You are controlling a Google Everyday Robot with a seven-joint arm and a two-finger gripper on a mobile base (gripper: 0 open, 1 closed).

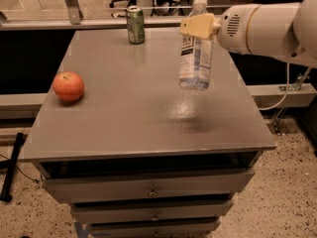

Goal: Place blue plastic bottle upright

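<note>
Jaws clenched on the blue plastic bottle (pixel 195 53), we hold it just under its white cap, over the right half of the tabletop (pixel 119 118). The yellow fingers (pixel 197 26) pinch the neck from the side, and the white arm (pixel 262 26) reaches in from the right. The bottle hangs cap up and close to vertical, its base clear of the surface, with a dull reflection on the grey top just below it. So the turning part looks done to us: the bottle is oriented as the task wants. What is left, by our reading, is to lower it until the base sits flat, let go, and draw back without tipping it. The green can (pixel 134 25) at the far edge and the apple (pixel 68 86) on the left are well apart from the likely landing spot.
</note>
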